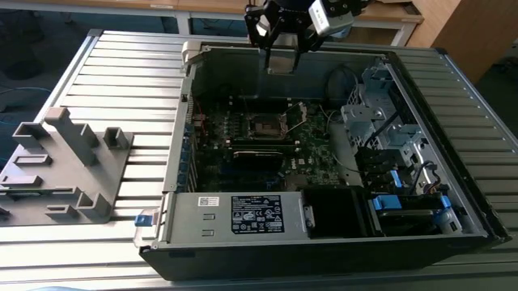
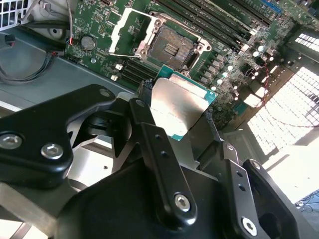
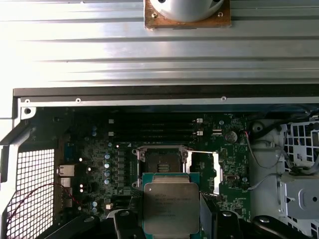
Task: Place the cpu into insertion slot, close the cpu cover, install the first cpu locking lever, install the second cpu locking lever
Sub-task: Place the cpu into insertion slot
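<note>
The gripper is clamped on the cpu, which is held in the air over the open computer case. Below, the insertion slot lies uncovered, the cpu cover swung open beside it.

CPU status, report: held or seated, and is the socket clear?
Hand shut on cpu, above the board, not seated. Insertion slot bare, cpu cover swung open. Nothing in the way.

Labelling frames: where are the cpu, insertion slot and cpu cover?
cpu [image 3: 171, 206]: first wrist view, middle of its metal top.
insertion slot [image 3: 160, 167]: first wrist view, dark centre.
cpu cover [image 2: 118, 30]: second wrist view, frame's side bar.
</note>
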Controlling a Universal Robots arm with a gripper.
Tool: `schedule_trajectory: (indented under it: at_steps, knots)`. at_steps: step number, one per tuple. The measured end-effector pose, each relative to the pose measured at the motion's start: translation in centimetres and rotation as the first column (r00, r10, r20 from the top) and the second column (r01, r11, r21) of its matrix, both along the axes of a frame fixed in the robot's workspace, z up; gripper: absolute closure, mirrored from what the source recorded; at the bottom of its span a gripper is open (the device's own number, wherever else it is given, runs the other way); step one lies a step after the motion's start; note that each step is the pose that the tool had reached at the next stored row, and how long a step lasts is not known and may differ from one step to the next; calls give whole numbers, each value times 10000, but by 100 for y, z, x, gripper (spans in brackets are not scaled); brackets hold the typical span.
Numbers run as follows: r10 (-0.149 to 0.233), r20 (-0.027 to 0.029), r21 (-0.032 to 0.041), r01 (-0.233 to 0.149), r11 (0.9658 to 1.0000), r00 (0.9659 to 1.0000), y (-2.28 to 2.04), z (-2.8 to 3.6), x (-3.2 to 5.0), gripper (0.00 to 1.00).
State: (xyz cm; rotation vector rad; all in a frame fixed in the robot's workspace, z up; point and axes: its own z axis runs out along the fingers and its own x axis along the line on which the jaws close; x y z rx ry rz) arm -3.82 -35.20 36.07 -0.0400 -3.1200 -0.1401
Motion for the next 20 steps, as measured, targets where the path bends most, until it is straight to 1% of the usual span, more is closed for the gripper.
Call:
schedule_trajectory:
  at_steps: [20]
  knots:
    - [0, 0, 0, 0, 10000, 10000, 0, -35, -12, 46]
